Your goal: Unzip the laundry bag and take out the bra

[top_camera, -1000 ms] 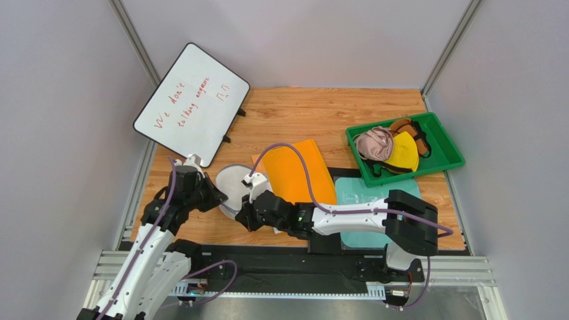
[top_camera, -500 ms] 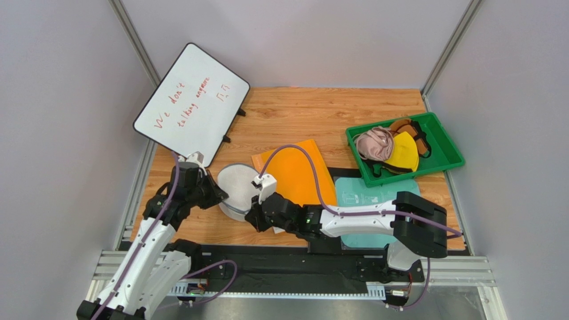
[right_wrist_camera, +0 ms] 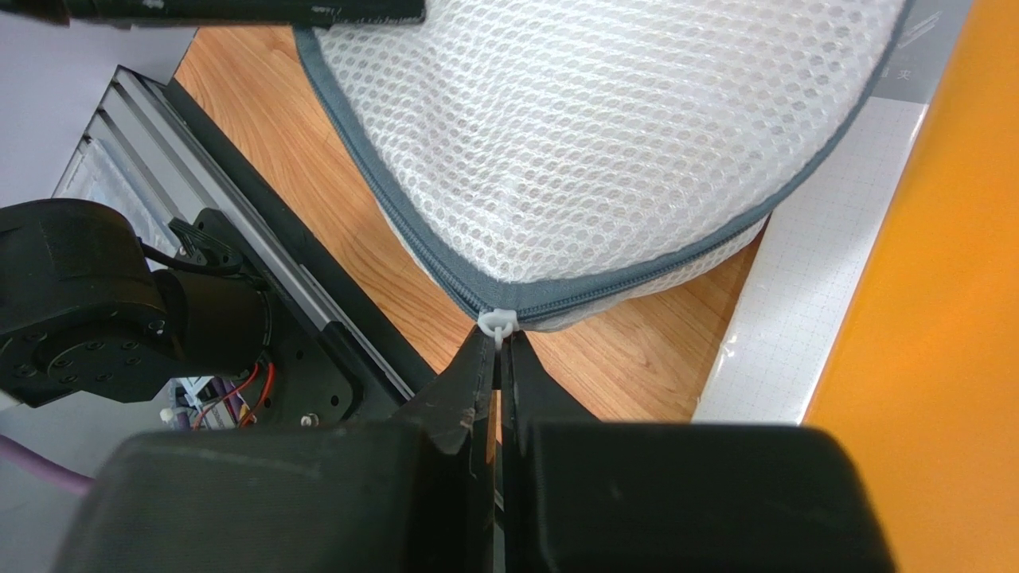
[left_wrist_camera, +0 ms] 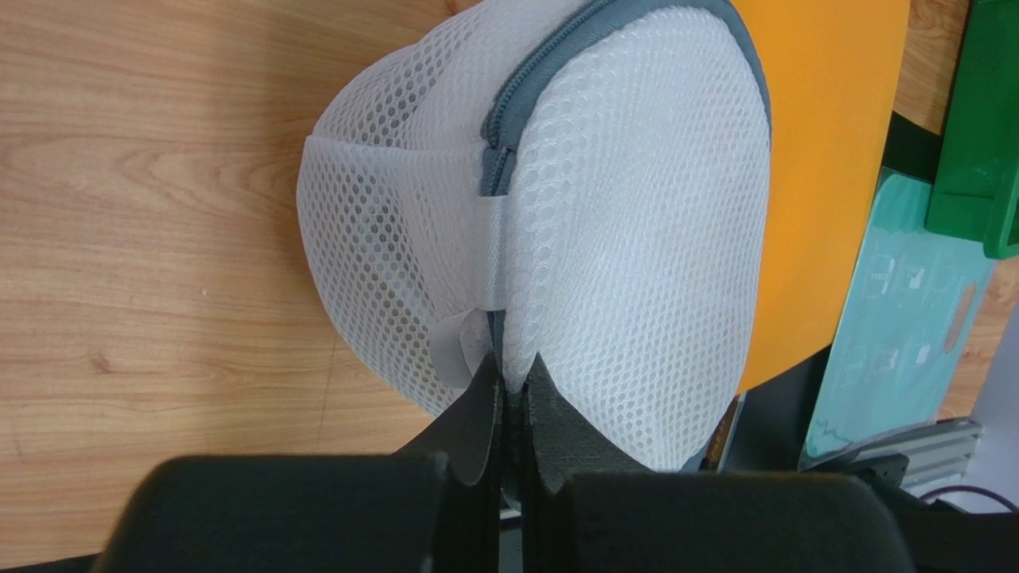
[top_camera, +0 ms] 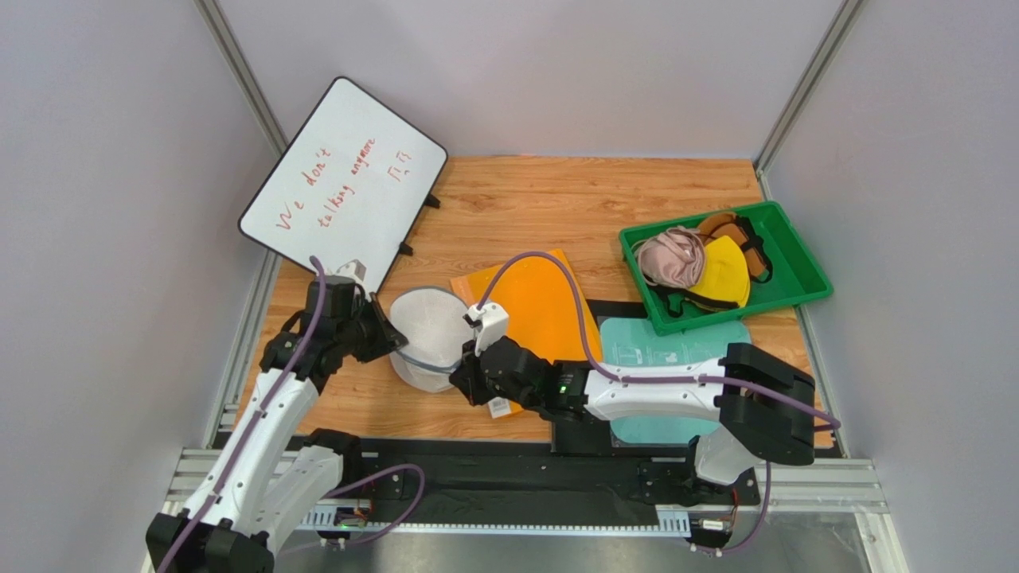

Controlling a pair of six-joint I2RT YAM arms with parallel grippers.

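Observation:
The laundry bag (top_camera: 428,334) is a round white mesh pouch with a grey zipper rim, tipped up on the wooden table between both arms. My left gripper (top_camera: 385,340) is at its left side. In the left wrist view that gripper (left_wrist_camera: 512,370) is shut on a white fabric strap at the bag's (left_wrist_camera: 622,215) edge, below the zipper (left_wrist_camera: 502,131). My right gripper (top_camera: 464,376) is at the bag's near right edge. In the right wrist view it (right_wrist_camera: 496,338) is shut on the white zipper pull (right_wrist_camera: 496,320) of the bag (right_wrist_camera: 598,131). The bra is hidden.
A green tray (top_camera: 804,248) at the right holds pink, yellow and brownish garments. An orange sheet (top_camera: 538,305) and a teal sheet (top_camera: 658,346) lie right of the bag. A whiteboard (top_camera: 341,185) leans at the back left. The arm bases' rail runs along the near edge.
The bag is still tipped up and in about the same place. The right gripper has moved right along the bag's near rim with the pull; the left arm has moved only slightly, still gripping.

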